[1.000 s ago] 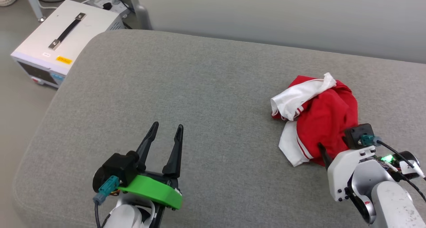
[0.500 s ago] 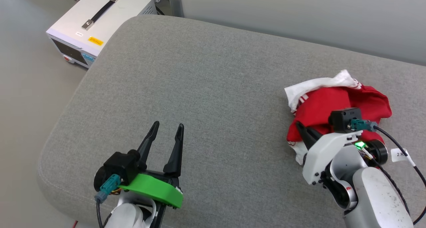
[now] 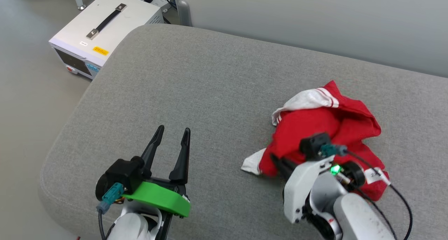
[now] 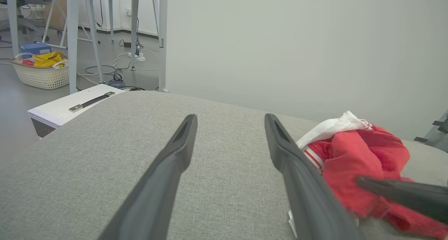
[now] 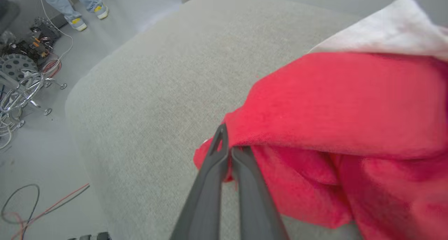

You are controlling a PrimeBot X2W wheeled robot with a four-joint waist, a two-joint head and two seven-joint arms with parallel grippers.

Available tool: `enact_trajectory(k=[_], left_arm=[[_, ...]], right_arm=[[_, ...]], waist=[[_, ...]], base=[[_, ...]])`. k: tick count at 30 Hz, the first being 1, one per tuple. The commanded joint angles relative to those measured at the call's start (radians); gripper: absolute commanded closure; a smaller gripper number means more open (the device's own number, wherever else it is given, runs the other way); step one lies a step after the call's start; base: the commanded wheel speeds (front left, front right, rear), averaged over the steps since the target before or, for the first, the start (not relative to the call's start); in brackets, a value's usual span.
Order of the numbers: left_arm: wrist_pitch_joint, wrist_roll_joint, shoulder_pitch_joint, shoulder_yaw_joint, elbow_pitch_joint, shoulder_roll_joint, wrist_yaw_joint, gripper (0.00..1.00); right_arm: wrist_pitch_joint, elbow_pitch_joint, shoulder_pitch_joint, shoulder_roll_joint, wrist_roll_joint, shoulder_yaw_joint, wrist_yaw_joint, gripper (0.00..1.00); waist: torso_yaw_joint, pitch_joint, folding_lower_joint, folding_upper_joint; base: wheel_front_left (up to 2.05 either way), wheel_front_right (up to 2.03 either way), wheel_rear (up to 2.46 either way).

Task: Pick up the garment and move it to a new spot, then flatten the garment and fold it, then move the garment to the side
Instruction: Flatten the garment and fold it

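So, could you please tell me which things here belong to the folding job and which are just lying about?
Job: the garment, the right gripper shut on its red edge, the open left gripper, the grey cushion beneath.
Lying about: white box with a handle, laundry basket, a person's feet.

white box [image 3: 117, 35] with black handle [image 3: 106, 20] on the floor [image 3: 28, 93] beside the grey cushion [image 3: 217, 86].

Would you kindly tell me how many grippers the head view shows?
2. The left gripper is at lower left, open above the grey cushion, apart from the garment; the right gripper is at lower right, shut on the garment's red edge.
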Motion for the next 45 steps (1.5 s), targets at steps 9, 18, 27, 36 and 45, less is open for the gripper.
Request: enact_trajectory(k=[9,18,27,36,45], left_arm=[[-0.006,0.006,-0.003,-0.004,0.019,-0.004,-0.007,0.0],[-0.006,0.009,0.003,-0.002,0.026,-0.005,-0.007,0.0],[-0.006,0.003,-0.009,-0.012,0.012,-0.009,-0.007,0.0],[-0.006,-0.008,-0.041,-0.025,0.014,-0.01,-0.007,0.0],[-0.006,-0.015,-0.061,-0.036,0.013,-0.013,-0.007,0.0]], right_arm=[[0.025,0.114,0.048,-0.012,-0.018,0.063,-0.001,0.0],[0.145,-0.075,0.024,-0.079,-0.014,-0.006,-0.001,0.0],[0.41,-0.237,-0.079,-0.224,-0.103,-0.149,-0.001,0.0],[0.505,-0.104,-0.21,-0.351,-0.081,-0.099,-0.001,0.0],[0.48,-0.005,-0.287,-0.416,-0.036,0.043,-0.001,0.0]], waist=[[-0.009,0.001,0.0,0.0],[-0.025,-0.027,0.0,0.0],[-0.006,0.015,0.0,0.0],[0.04,0.08,0.0,0.0],[0.071,0.12,0.0,0.0]], base=[[0.0,0.0,0.0],[0.0,0.0,0.0],[0.0,0.0,0.0],[0.0,0.0,0.0],[0.0,0.0,0.0]])
